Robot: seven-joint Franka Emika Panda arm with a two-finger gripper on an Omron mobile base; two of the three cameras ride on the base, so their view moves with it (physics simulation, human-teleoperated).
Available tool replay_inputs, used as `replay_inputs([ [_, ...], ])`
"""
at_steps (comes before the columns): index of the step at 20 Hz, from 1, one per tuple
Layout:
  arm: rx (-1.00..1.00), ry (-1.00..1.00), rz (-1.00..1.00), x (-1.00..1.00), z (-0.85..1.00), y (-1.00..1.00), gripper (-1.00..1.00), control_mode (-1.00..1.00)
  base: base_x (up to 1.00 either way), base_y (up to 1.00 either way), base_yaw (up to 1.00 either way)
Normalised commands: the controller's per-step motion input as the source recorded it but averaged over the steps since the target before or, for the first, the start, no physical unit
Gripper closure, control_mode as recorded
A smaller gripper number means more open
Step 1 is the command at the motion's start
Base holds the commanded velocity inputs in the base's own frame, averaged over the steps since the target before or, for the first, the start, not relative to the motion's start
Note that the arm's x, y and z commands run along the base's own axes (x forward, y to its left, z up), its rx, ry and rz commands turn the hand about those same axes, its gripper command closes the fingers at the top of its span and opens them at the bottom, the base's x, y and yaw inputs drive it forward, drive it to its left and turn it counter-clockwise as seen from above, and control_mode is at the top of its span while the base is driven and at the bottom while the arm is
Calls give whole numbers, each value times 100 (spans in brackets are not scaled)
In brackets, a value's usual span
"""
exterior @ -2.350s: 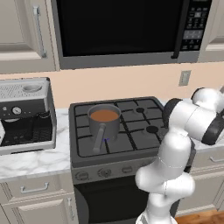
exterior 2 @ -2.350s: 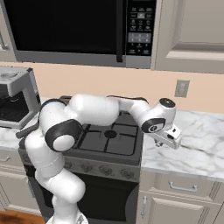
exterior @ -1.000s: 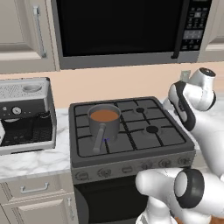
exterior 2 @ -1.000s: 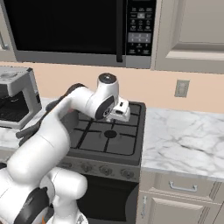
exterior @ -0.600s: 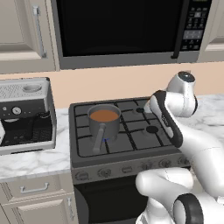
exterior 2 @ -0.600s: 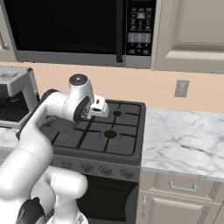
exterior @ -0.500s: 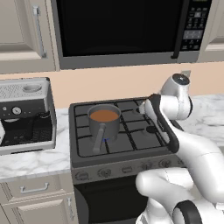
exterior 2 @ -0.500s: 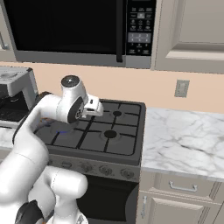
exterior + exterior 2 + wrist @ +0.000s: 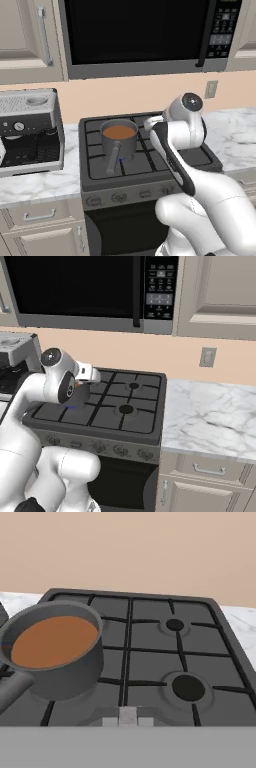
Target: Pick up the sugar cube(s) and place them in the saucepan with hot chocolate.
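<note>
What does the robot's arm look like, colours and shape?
The arm is made of thick, rounded glossy white segments with dark grey joint bands. Round dark caps sit at the joints, and a dark strip runs along one link. No cables are visible.

You have a grey saucepan (image 9: 119, 141) holding orange-brown liquid on a near-black stove (image 9: 145, 165). At its 9 o'clock stands a silver-and-black coffee machine (image 9: 29, 131). The counter (image 9: 212, 420) is white marble with grey veins, the wall (image 9: 140, 552) peach-tan, the cabinets (image 9: 220, 291) beige. The microwave (image 9: 145, 35) looks black with a grey frame.
</note>
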Motion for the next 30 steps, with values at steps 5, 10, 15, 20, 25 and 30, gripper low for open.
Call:
replay_inputs([
  [5, 0, -4, 4, 1, 36, 25, 100, -100, 0, 0, 0],
  [10, 0, 1, 4, 11, 2, 39, 100, -100, 0, 0, 0],
  [15, -1, 5, 2, 20, -1, 45, 100, -100, 0, 0, 0],
  [20, -3, 1, 3, 14, -6, 54, 100, -100, 0, 0, 0],
  [25, 0, 9, 2, 15, 0, 36, 100, -100, 0, 0, 0],
  [30, 0, 14, 2, 17, 0, 9, 100, -100, 0, 0, 0],
])
